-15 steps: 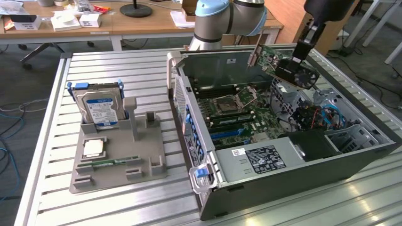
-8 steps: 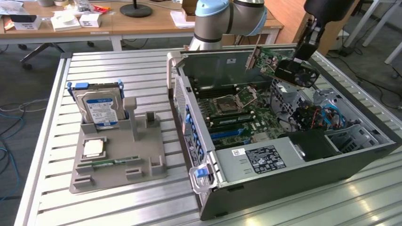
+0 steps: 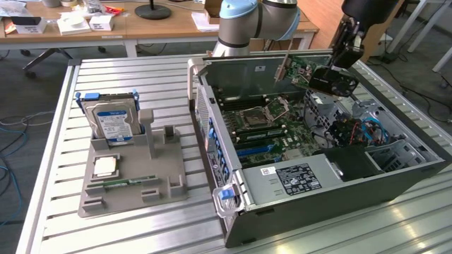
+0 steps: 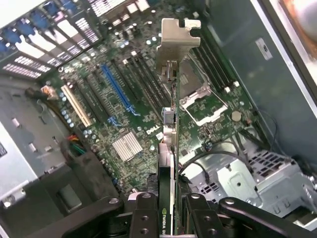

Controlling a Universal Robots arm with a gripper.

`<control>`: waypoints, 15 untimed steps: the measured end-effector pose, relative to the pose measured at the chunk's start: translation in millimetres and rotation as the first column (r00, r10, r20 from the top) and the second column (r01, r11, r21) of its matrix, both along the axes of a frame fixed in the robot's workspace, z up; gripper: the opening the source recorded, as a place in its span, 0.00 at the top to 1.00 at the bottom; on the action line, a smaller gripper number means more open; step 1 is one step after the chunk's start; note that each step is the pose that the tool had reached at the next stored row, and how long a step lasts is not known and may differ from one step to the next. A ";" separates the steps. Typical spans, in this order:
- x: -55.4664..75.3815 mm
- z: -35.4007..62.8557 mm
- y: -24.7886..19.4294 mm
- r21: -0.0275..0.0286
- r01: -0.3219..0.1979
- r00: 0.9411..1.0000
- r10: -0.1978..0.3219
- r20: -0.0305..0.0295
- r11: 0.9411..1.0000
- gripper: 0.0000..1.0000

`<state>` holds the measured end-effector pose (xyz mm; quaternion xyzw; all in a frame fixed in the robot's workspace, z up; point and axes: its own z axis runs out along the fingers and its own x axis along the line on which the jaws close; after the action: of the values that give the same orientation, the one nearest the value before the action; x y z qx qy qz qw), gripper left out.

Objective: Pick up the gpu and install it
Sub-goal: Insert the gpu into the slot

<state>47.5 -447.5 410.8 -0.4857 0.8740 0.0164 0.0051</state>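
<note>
The gpu [image 3: 302, 71] hangs tilted in the air over the open computer case [image 3: 339, 198], its silver bracket [image 3: 285, 66] toward the exterior view's left and its black fan toward the arm. My gripper [image 3: 339, 67] is shut on the card's fan end. In the wrist view the gpu [image 4: 171, 148] appears edge-on, running from between my fingers [image 4: 144, 210] out to the bracket [image 4: 179, 37]. Below it lies the motherboard with a long blue slot [image 4: 118, 89] and a white slot [image 4: 77, 105]. The card is well above the board, touching nothing.
A grey fixture [image 3: 134, 180] on the slatted metal table holds an upright hard drive [image 3: 113, 119], a processor [image 3: 105, 166] and a memory stick [image 3: 130, 182]. Inside the case are the power supply [image 3: 297, 177], cables [image 3: 360, 129] and the drive cage. Desks stand behind.
</note>
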 end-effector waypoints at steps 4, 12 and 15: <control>0.0 0.0 0.0 -0.001 -0.073 0.997 0.073 0.000 0.997 0.74; 0.0 0.0 0.0 -0.003 -0.217 0.976 0.217 0.000 0.976 0.74; 0.0 0.0 0.0 -0.003 -0.270 0.963 0.270 0.000 0.963 0.74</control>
<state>47.4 -447.5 410.8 -0.6001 0.7998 0.0155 0.0020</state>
